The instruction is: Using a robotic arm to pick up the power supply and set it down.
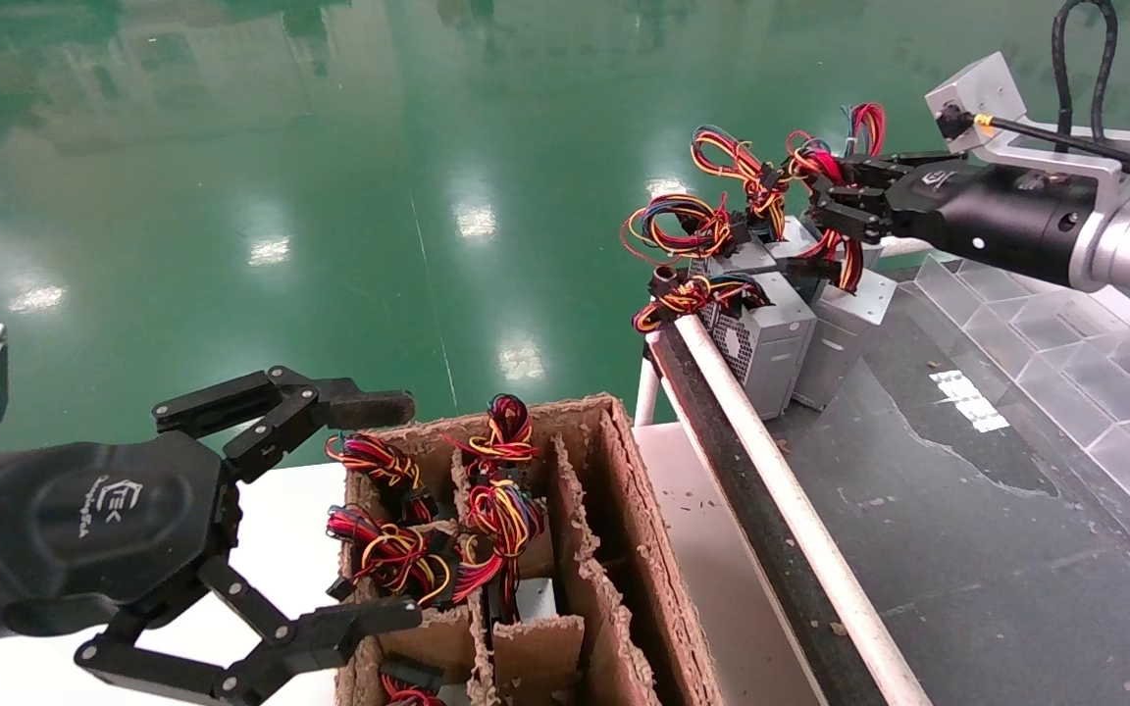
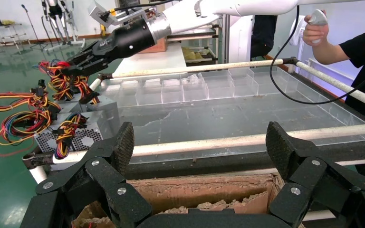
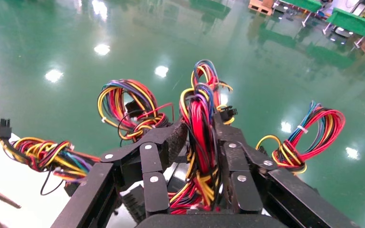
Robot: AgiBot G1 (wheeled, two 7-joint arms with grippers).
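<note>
The right gripper (image 1: pixel 835 211) reaches out over the far end of the dark conveyor table (image 1: pixel 967 510), where several grey power supplies stand clustered at the table's corner. Its black fingers (image 3: pixel 240 166) are closed around a looped wire bundle (image 3: pixel 200 137) of red, yellow and black strands, which passes straight up between them in the right wrist view. That bundle belongs to the power supply (image 1: pixel 845 328) standing just beneath the claw, a grey metal box that sits beside its neighbours; whether it rests on the table or is lifted clear cannot be told. Another unit (image 1: pixel 759 343) next to it shows a perforated vent face toward the white rail (image 1: pixel 781 480).

The left gripper (image 1: pixel 330 510) hangs near the robot, at the near-left edge of a cardboard box (image 1: pixel 624 510) with divider cells, its jaws spread wide and holding nothing. More wire bundles (image 1: pixel 487 490) stick up from the cells of that box. Clear plastic bins (image 1: pixel 1095 363) line the table's right side. In the left wrist view a person's hand (image 2: pixel 316 28) holds a controller behind the table.
</note>
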